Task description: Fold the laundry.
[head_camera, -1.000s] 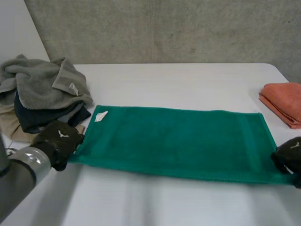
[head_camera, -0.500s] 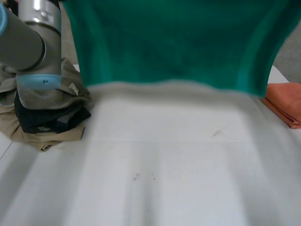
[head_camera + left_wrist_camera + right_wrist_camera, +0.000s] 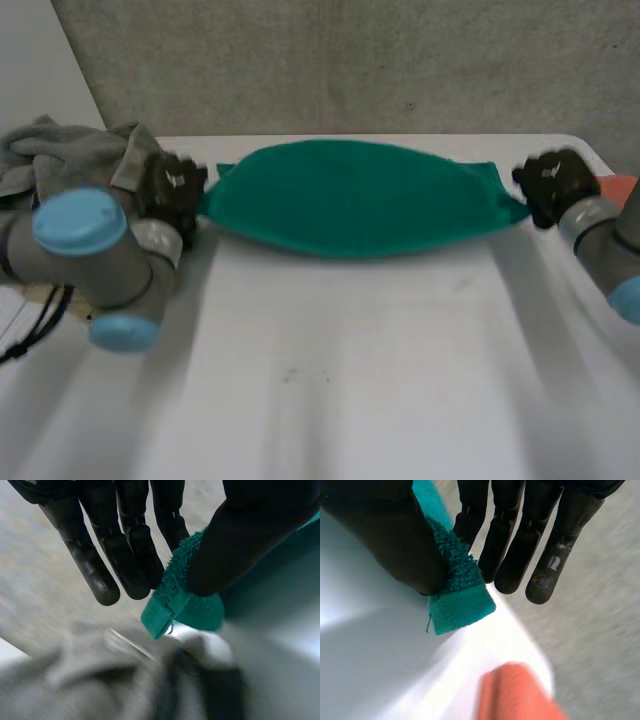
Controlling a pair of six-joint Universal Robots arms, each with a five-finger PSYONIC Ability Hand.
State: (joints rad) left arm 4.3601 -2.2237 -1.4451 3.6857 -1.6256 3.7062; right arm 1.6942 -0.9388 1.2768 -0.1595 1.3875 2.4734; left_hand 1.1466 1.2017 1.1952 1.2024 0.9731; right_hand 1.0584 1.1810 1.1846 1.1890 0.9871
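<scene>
A green towel [image 3: 358, 196] hangs stretched between my two hands above the far part of the white table [image 3: 340, 380], sagging in the middle. My left hand [image 3: 172, 192] pinches its left corner [image 3: 170, 611] between thumb and fingers [image 3: 134, 545]. At the other end my right hand [image 3: 552, 182] pinches the right corner [image 3: 459, 605] between thumb and fingers [image 3: 517, 550].
A heap of grey, dark and beige laundry [image 3: 70, 170] lies at the table's far left, just under my left hand [image 3: 110, 680]. A folded orange towel [image 3: 520, 692] lies by the table's right edge, near my right hand. A concrete wall [image 3: 340, 60] stands behind the table.
The towel lay flat near the front a second ago. Both hands lifted it high, then carried it toward the far side, where it now hangs lower between them.
</scene>
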